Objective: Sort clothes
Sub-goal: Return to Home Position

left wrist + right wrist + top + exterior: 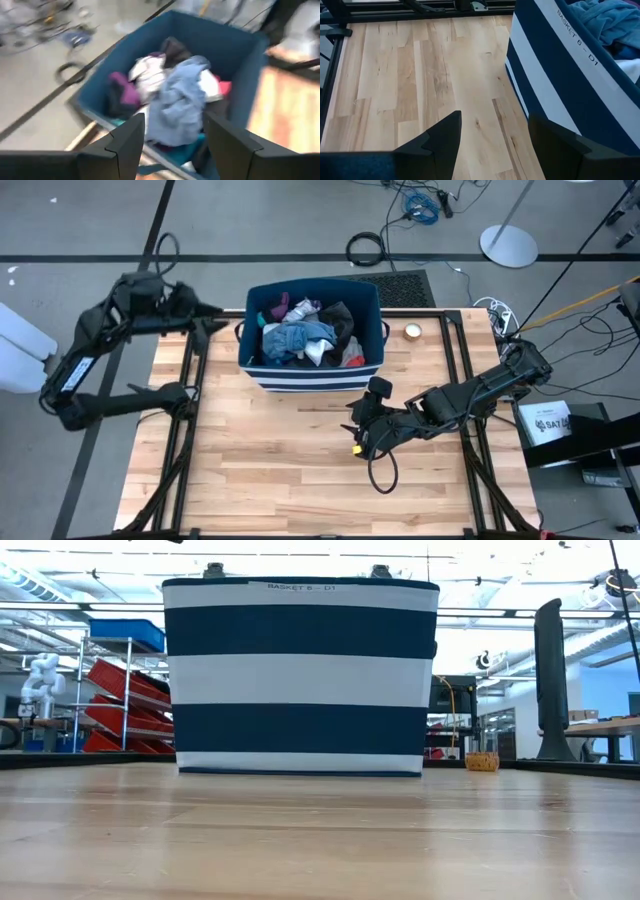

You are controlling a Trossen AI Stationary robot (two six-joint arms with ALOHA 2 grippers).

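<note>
The clothes point(305, 335) lie heaped in the navy, white-striped bin point(312, 376) at the table's far middle: a light blue piece point(176, 102), white point(147, 72), maroon point(122, 82), red and dark pieces. My left gripper point(212, 320) is open and empty, just left of the bin's far-left corner; in its wrist view point(172, 145) it looks down into the bin. My right gripper point(358, 420) is open and empty over the bare table, near side of the bin; its wrist view point(492, 140) shows the bin's striped wall point(555, 85).
A small round object point(412, 331) lies on the table right of the bin. The bin fills the middle of the low view point(300, 675). Bare wood point(280, 470) stretches across the table's near half. Black frame rails point(190, 430) run along the table's left and right sides.
</note>
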